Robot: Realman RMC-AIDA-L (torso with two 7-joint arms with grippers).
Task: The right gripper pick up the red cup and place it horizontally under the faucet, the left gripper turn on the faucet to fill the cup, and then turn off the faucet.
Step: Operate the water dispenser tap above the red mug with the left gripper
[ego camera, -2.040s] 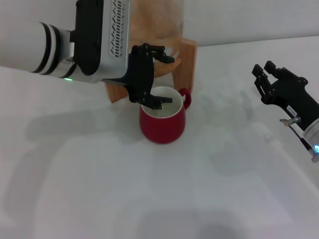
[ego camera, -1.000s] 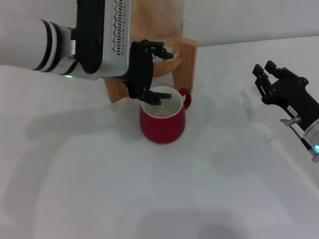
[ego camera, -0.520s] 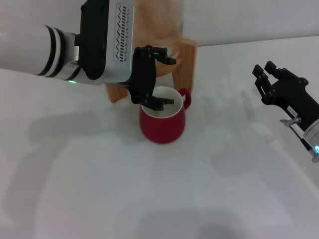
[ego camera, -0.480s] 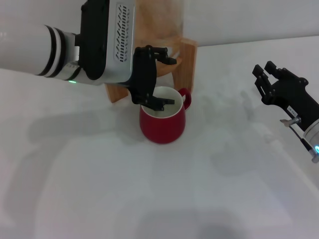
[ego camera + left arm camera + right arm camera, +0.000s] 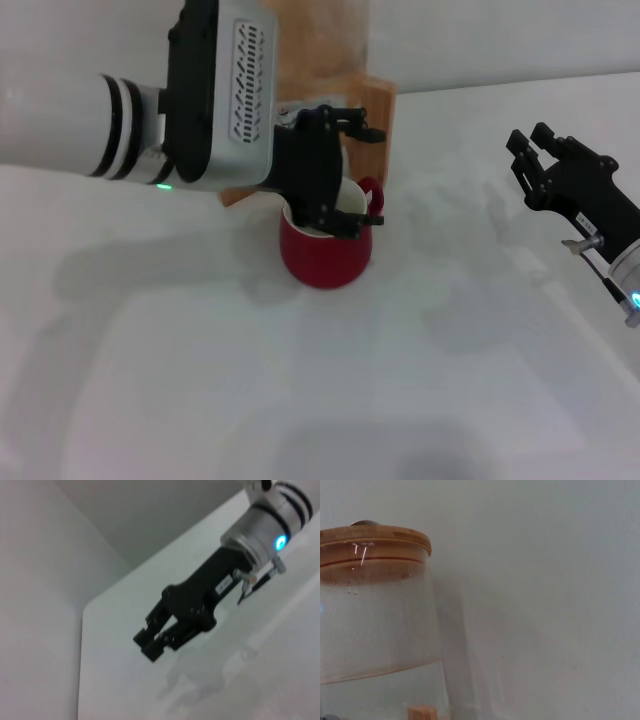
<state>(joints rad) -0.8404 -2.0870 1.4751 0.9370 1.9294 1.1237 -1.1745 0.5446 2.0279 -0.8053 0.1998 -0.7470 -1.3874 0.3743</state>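
- Left gripper, upper left to centre of the head view: big vented silver housing with a green light, black claw fingers spread loose, grasping nothing. It hangs right over the red cup's mouth, against the wooden stand.
- Faucet: hidden behind the claw and housing in the head view, so can't tell if a finger touches the lever or if water runs.
- Red cup, centre of the head view: upright on the white table, at the foot of the stand, handle toward the right. White inside mostly covered by the claw; fill level not readable.
- Water dispenser jar, left side of the right wrist view: glass, wooden lid, a water line visible low down.
- Right gripper, right edge of the head view: slim black wrist, blue light, fingers apart and empty, well apart from the cup. Also in the left wrist view, centre, above bare table.
- Progress, my read: cup placing looks done, right arm parked. The left arm is on the faucet step; whether it is opening or closing can't be settled from here. Left to do: at least confirming the tap is off and pulling the left arm away.
- Versus half a second earlier: the left arm has slid right and a little down, claw now covering more of the cup mouth and reaching past its handle side. Cup and right gripper unchanged.
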